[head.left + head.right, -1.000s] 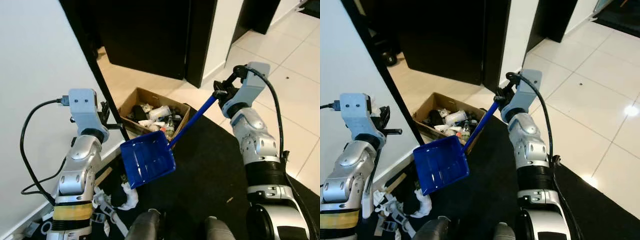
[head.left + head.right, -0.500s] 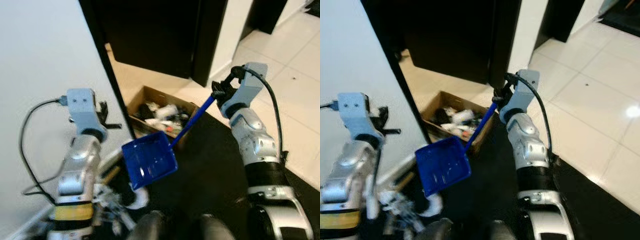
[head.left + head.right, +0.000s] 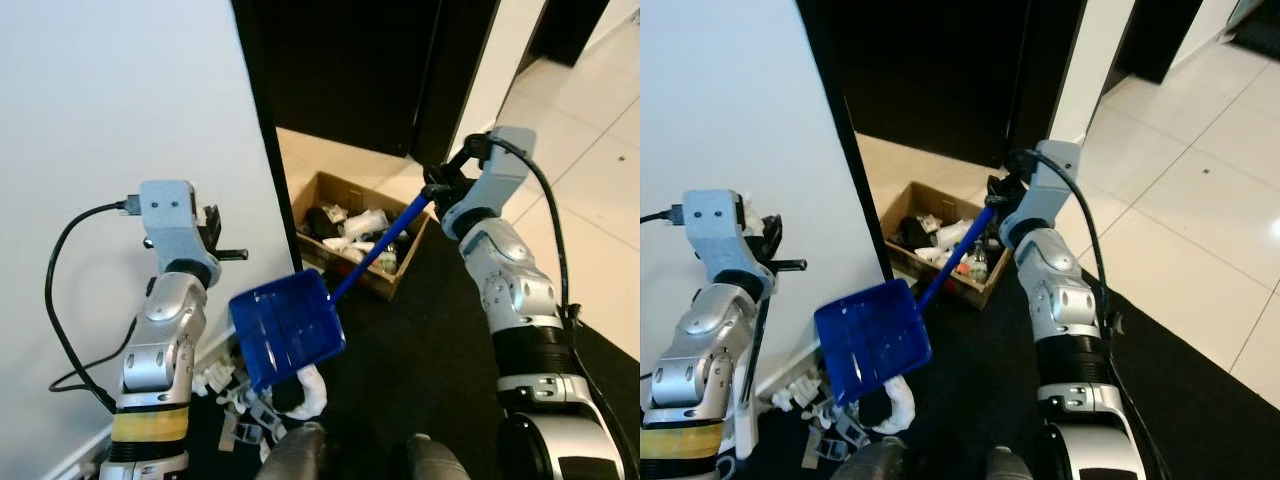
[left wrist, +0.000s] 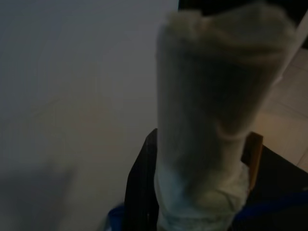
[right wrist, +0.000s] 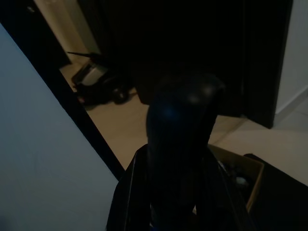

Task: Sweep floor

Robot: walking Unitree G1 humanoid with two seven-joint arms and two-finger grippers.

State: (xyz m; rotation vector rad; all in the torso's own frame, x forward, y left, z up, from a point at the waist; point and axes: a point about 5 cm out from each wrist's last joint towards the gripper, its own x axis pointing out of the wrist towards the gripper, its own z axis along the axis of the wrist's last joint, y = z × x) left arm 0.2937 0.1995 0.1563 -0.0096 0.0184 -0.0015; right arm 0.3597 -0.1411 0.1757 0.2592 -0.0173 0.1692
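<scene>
My right gripper [image 3: 437, 188] is shut on the top end of the blue dustpan's handle [image 3: 385, 245]; the handle's dark end [image 5: 183, 125] looms close in the right wrist view. The blue scoop [image 3: 287, 328] hangs tilted above a heap of white and grey litter [image 3: 262, 402] at the foot of the wall. My left gripper [image 3: 215, 240] is raised beside the white wall and is shut on a pale wrapped broom handle [image 4: 211, 120], whose lower part [image 3: 748, 400] runs down by my left arm.
A cardboard box [image 3: 398, 275] full of rubbish stands on the floor past the scoop. A white wall [image 3: 100, 120] with a black edge is on my left, and a dark doorway [image 3: 350, 70] lies ahead. A black mat [image 3: 420, 350] is underfoot, with pale tiles [image 3: 590, 160] to the right.
The whole view has shifted, so the box and wall edge now sit further right in the picture. Both grippers keep their holds, and the scoop still hangs over the litter.
</scene>
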